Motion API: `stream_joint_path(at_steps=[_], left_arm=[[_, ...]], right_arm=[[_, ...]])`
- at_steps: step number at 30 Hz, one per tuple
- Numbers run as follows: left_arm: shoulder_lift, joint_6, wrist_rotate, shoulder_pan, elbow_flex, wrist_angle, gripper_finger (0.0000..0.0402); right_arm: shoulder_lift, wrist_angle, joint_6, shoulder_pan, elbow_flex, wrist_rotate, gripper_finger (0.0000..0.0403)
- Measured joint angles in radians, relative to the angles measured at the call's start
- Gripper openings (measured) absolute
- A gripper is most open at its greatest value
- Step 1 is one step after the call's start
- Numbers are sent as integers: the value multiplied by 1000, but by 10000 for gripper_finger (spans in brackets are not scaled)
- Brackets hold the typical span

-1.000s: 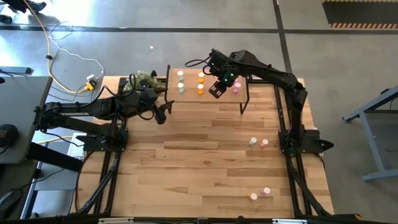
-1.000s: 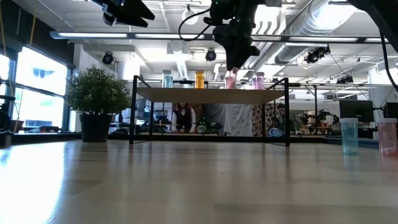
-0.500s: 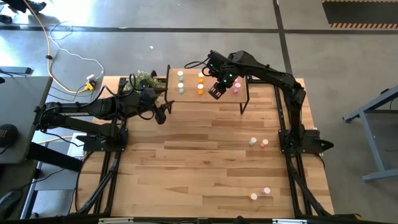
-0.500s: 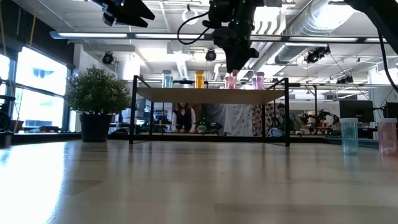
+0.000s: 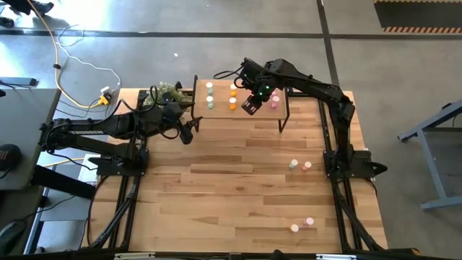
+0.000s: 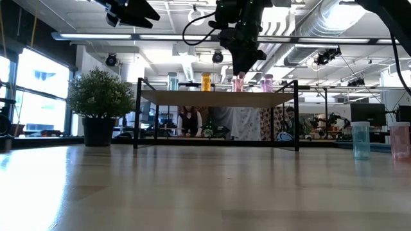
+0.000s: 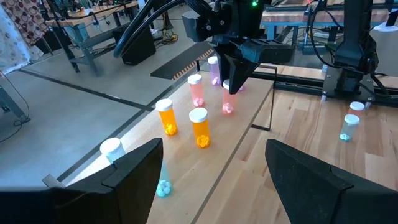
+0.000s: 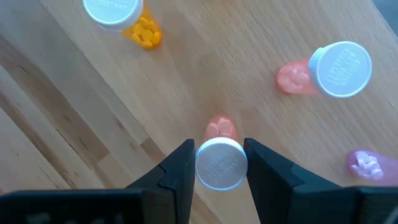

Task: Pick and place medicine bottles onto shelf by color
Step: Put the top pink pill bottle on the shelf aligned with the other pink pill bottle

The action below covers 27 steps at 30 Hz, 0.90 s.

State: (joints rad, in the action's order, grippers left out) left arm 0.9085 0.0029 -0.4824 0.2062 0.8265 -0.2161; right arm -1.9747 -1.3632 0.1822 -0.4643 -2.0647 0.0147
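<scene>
Shelf: small light-wood board on black legs at the far edge of the table, carrying standing bottles in green, orange and pink.
Right gripper: over the shelf, pointing down, fingers either side of a pink bottle at its white cap; bottle upright on the board.
Left gripper: just off the shelf's left end, jaws wide apart, nothing between them.
Loose bottles: four on the table's right half, a pair mid-table, a pair near the front edge.
Plant: left of the shelf.
</scene>
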Motion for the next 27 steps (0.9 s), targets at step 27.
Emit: stream_joint_path(at_steps=[27], left_arm=[[0,0,0,0,0,0,275]], right_arm=[[-1,20,-2,-2,2,39,153]])
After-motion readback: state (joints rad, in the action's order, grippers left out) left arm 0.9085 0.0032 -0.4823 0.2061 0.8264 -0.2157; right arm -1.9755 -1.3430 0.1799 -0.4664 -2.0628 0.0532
